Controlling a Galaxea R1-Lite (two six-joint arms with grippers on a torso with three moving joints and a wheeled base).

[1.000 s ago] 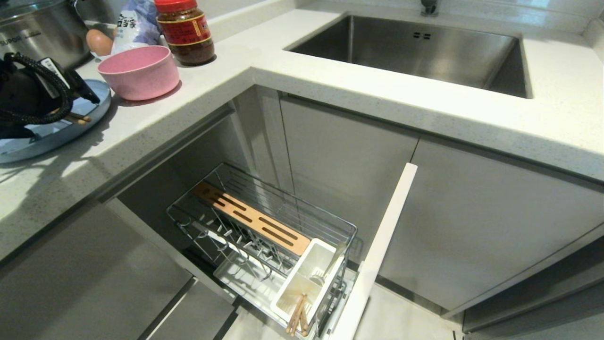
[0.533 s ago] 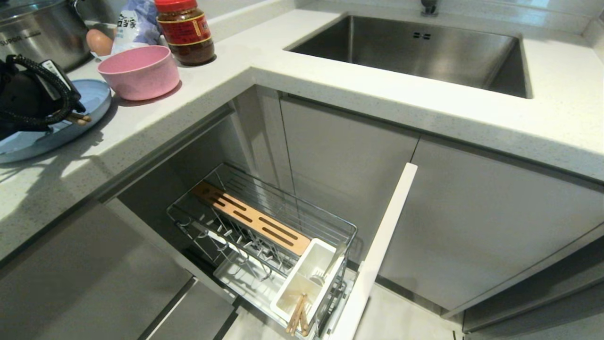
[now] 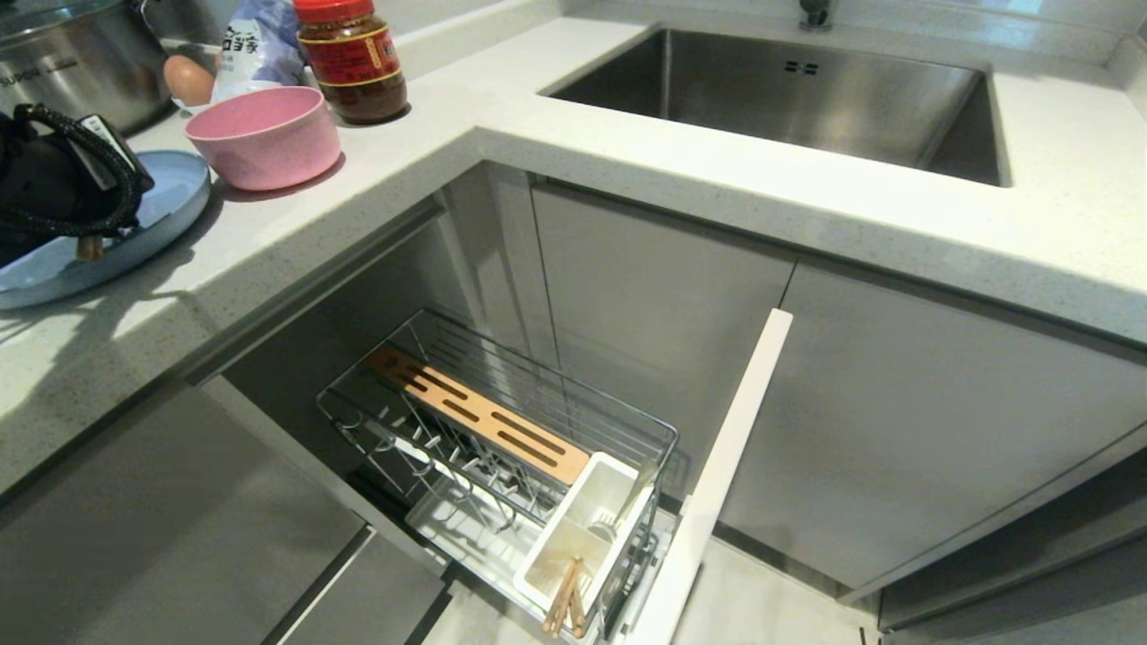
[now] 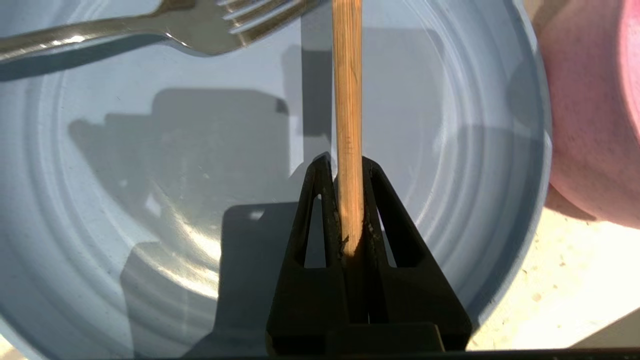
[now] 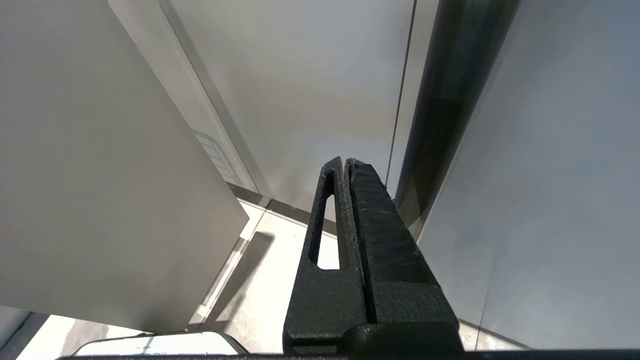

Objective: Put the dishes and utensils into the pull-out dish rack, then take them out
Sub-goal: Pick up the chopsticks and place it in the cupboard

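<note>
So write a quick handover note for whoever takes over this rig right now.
Left claw: shut on one chopstick, over the blue plate on the counter.
Right claw: shut, empty, parked by the cabinets.
Fork lies on the plate; pink bowl beside it.
Rack is pulled out; its white cup holds chopsticks.
Left: held chopstick, fork, plate, bowl.

Fork (image 4: 150, 25) on plate (image 3: 170, 193) — bowl (image 3: 264, 134) just beside — chopsticks (image 3: 564, 598) in utensil cup (image 3: 582, 528)
</note>
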